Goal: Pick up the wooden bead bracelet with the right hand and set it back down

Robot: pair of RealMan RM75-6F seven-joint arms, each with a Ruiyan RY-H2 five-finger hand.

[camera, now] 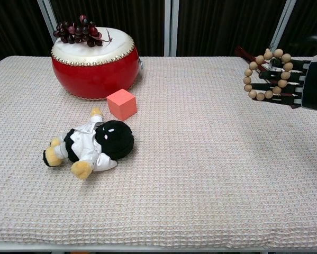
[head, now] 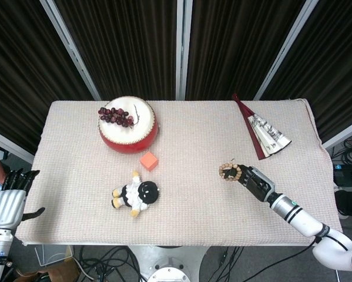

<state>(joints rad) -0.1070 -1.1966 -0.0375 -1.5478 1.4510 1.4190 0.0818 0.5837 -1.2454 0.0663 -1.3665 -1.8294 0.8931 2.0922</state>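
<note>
A: Bracelet (camera: 265,74)?
B: Looped over right hand's (camera: 298,83) fingers (camera: 277,84), off the table (head: 187,147); wrist cut by frame edge in chest view.
A: Left hand (head: 8,197)?
B: Fingers spread, holding nothing, beside table edge, head view only.
A: Fan (head: 264,130)?
B: Far right, part hidden behind hand.

The cloth-covered table (head: 193,205) carries a red drum (head: 128,132), orange cube (head: 148,160), plush doll (head: 136,194) (lying down) and folded fan (head: 264,135)

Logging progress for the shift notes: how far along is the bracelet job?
Pickup looks done: the right hand holds the wooden bead bracelet in the air, above the table. Left: setting it back down and letting go. The left hand waits off the table edge.
</note>
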